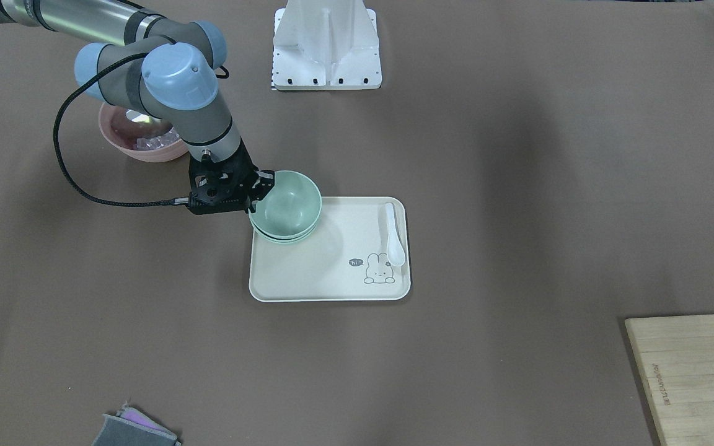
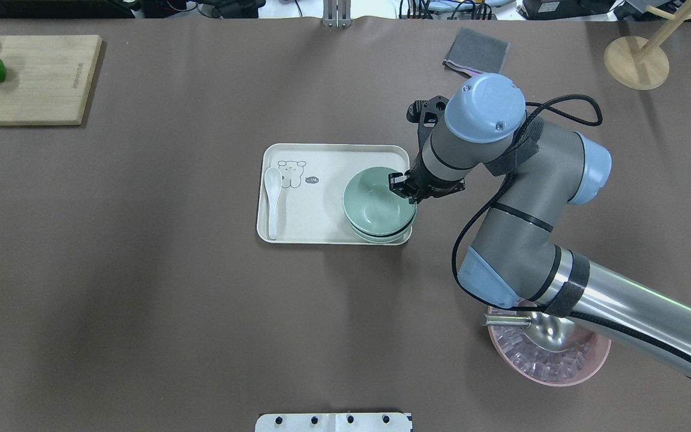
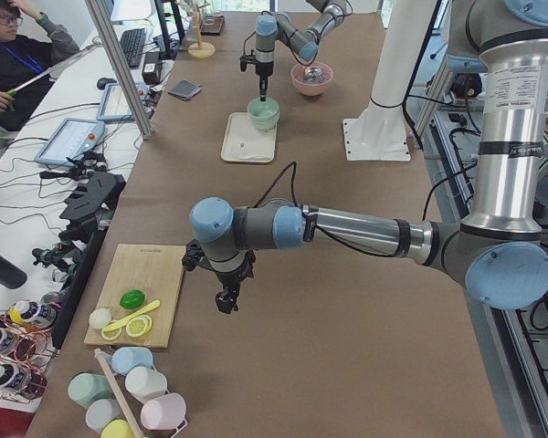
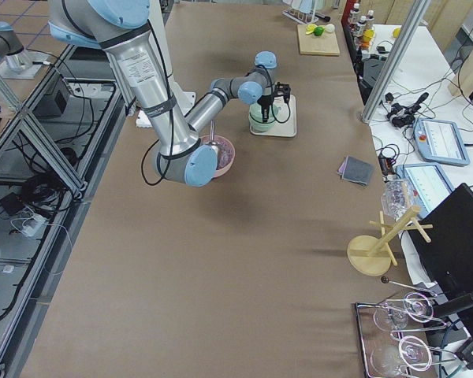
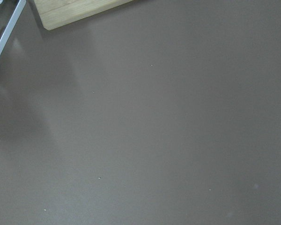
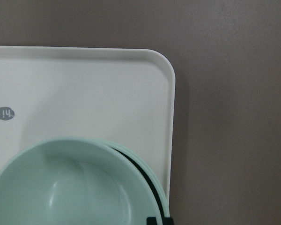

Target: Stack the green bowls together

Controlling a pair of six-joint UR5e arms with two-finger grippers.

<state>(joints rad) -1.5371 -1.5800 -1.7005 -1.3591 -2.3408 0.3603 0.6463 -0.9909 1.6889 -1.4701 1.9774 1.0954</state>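
The green bowls (image 1: 289, 201) sit nested at one corner of a cream tray (image 1: 332, 272). The top bowl (image 2: 375, 201) rests slightly tilted over the lower bowls (image 2: 381, 236). My right gripper (image 1: 262, 186) is shut on the top bowl's rim on its side toward the pink bowl, also seen in the overhead view (image 2: 398, 183). The right wrist view shows the top bowl (image 6: 70, 187), a lower rim (image 6: 145, 168) and the tray (image 6: 84, 84). My left gripper (image 3: 226, 301) hangs over bare table near the cutting board; I cannot tell whether it is open or shut.
A white spoon (image 1: 392, 235) lies on the tray by a bunny print. A pink bowl (image 2: 561, 372) with a metal scoop sits under my right arm. A wooden cutting board (image 2: 33, 78) with fruit, a grey cloth (image 2: 476, 53) and a wooden stand (image 2: 636, 60) lie at the table's edges.
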